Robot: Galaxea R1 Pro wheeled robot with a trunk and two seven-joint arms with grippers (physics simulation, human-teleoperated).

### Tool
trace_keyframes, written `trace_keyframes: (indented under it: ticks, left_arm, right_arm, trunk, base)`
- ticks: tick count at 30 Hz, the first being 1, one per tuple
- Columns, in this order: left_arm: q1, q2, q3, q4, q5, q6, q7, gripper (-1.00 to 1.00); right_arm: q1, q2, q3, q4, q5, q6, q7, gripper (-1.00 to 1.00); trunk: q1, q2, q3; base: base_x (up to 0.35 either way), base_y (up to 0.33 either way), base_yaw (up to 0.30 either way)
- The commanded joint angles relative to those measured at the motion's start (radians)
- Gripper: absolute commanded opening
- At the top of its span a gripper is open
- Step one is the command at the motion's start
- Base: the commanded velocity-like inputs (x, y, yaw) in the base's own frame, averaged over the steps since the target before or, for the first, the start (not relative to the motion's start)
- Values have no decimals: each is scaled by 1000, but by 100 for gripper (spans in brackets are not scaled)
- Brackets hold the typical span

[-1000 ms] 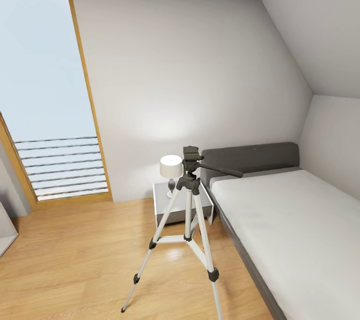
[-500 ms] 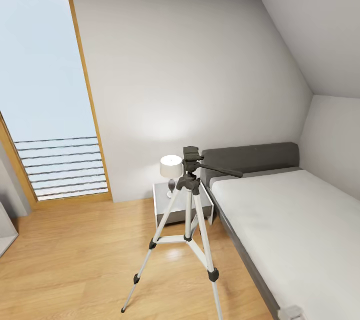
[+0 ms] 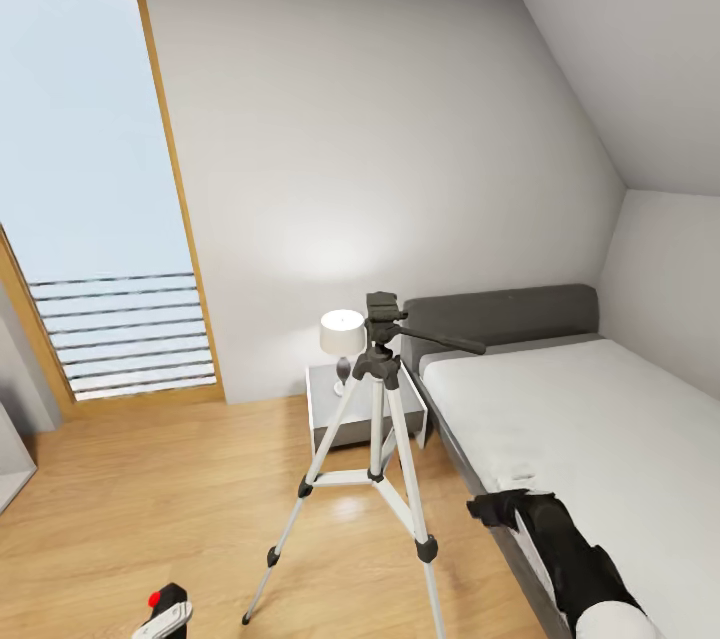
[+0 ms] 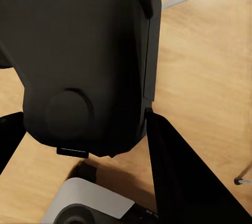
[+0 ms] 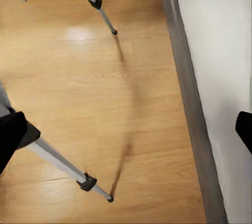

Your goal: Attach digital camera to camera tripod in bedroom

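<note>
A little writing shows on the digital camera [image 3: 163,612], none on the camera tripod [image 3: 377,439].

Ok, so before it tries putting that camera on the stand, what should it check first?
1. Digital camera gripped between the left hand fingers: ok.
2. Camera tripod standing upright on the floor: ok.
3. Tripod head bare, nothing mounted: ok.
4. Right hand open and empty, free to help: ok.
5. Camera's underside turned toward the tripod head: cannot tell.
</note>
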Motion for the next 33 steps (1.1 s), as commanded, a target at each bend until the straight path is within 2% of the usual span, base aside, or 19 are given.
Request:
trace_keyframes:
  ticks: [1,7,10,12,14,16,19,25,33]
  left_arm:
    - [0,1,-8,1,6,1,7,-100]
    - [0,-2,-8,1,4,-2,6,-100]
    - [0,-3,-8,0,3,-1,7,-100]
    - [0,-4,-9,0,2,-1,7,-100]
    - [0,-3,-9,1,0,0,7,-100]
    - [0,-2,-10,3,-3,5,10,-100]
    - [0,-1,-11,3,-2,9,12,-100]
    - [0,-1,-12,4,-1,12,14,-100]
    - [0,-1,-12,4,-1,14,15,-100]
  right_arm:
    - [-32,1,-3,-28,-3,25,11,100]
    - [-60,4,2,-200,-61,70,52,100]
    - [-63,20,6,-302,-76,100,110,100]
    - [-63,33,16,-324,-78,107,148,100]
    - [-64,42,31,-326,-78,107,176,100]
    - [-64,47,66,-292,-76,103,203,100]
    - [-64,45,78,-239,-74,98,210,100]
    - [-64,46,87,-156,-72,68,214,100]
    - [-64,45,89,-132,-73,61,216,100]
  trunk:
    - [0,-1,-1]
    - [0,-1,-1]
    - [0,-1,-1]
    - [0,-1,-1]
    - [0,-1,-1]
    - [0,-1,-1]
    - [0,-1,-1]
    - [0,-1,-1]
    - [0,-1,-1]
  base:
    - [0,0,0]
    - [0,0,0]
    - [0,0,0]
    - [0,0,0]
    - [0,0,0]
    - [0,0,0]
    - [0,0,0]
    - [0,0,0]
    - [0,0,0]
